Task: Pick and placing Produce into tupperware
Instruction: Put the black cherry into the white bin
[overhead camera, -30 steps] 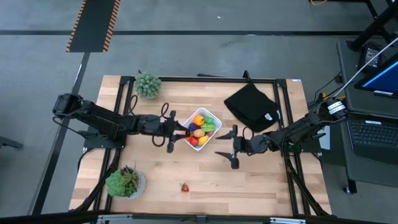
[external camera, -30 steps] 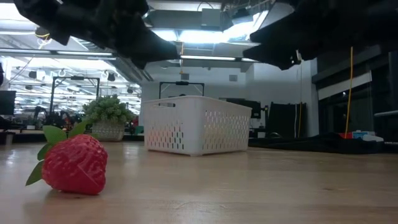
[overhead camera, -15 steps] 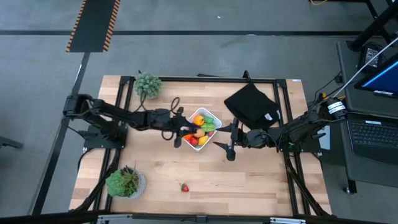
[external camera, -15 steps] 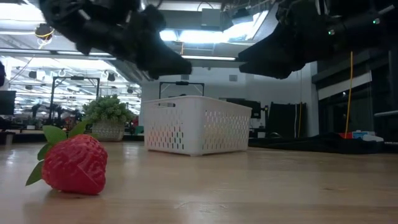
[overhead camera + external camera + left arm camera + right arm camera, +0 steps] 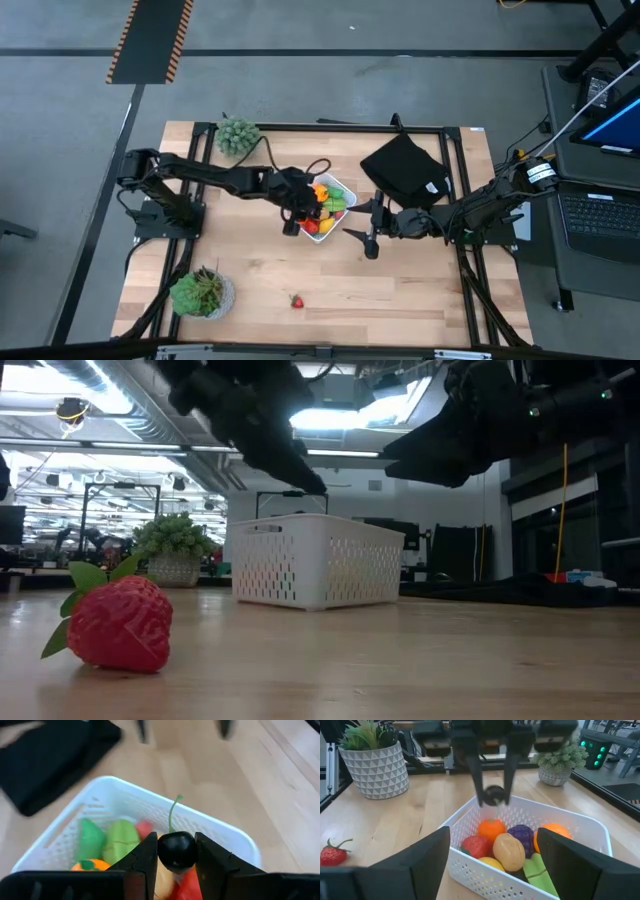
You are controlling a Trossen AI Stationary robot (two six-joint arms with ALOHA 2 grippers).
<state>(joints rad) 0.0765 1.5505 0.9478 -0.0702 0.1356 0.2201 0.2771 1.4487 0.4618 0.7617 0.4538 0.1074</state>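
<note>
My left gripper (image 5: 297,214) hovers over the near-left rim of the white tupperware (image 5: 338,185) and is shut on a dark cherry (image 5: 176,851) with a green stem (image 5: 172,817). The right wrist view shows the same cherry (image 5: 494,794) just above the rim. Inside the tupperware (image 5: 570,822) lie an orange, a purple piece, a tan piece, a red one and green ones. A red strawberry (image 5: 297,300) lies alone on the table near its near edge and looms large as the strawberry (image 5: 115,625) in the low view. My right gripper (image 5: 364,232) is open, just right of the tupperware. My left gripper pinches the cherry's round body (image 5: 176,851) between its two fingers (image 5: 145,860), one on each side. The fingers slant down from the table's left side. The cherry is lifted clear above the tupperware's rim (image 5: 150,792), its stem pointing away from the gripper.
A black cloth (image 5: 403,172) lies on the table's far right. Two potted plants stand at the far left (image 5: 238,136) and near left (image 5: 203,292). Bare wood stretches across the near half around the strawberry. A dark frame runs along the table's edges.
My left gripper has carried the cherry toward the table's right, from left of the tupperware to above its near-left rim, the arm stretching out. My right gripper shifted slightly toward the tupperware early on, then stayed still.
</note>
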